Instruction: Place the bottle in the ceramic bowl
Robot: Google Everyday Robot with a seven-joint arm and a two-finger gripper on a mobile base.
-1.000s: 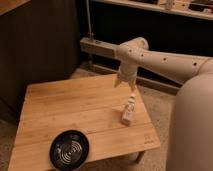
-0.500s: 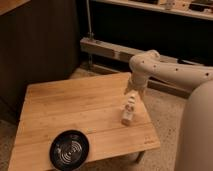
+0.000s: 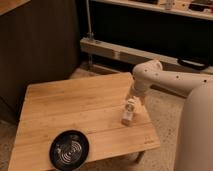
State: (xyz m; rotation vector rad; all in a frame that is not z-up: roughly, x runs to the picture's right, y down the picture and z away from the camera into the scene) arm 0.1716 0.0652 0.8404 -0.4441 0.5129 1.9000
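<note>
Bottle (image 3: pixel 128 114): on the wooden surface (image 3: pixel 75 105), right side, close to the right edge. It looks roughly upright, maybe leaning a bit, and it's not in the bowl yet.

Gripper (image 3: pixel 133 101): directly over the bottle's top, at or just above the cap. The arm comes in from the right and drops down to it. The jaws are apart, not clamped on the bottle, but I can't tell if there's contact.

Ceramic bowl (image 3: pixel 69 149): front-left of the surface, near the front edge and well apart from the bottle. Nothing visible inside it. Bare wood between the two.

My read is the step in hand is the grasp, with transport after it.

How to do it well:
- Confirm the grip before lifting. The bottle is slim and light, so an off-centre pinch will likely tip it or squirt it out sideways.
- Take it on the body below the cap, not on the cap itself. That leaves less to swing.
- It sits near the edge, so any sideways nudge should go inward. A knock to the right could put it on the floor.
- Lift straight up, high enough to clear the bowl's rim, then travel diagonally front-left.
- Come down over the bowl's centre and let go low. The bowl looks shallow and glossy, so a drop from height could bounce or roll the bottle over the rim.
- Expect the bottle to end up lying down in the bowl, which is fine for the task.
</note>
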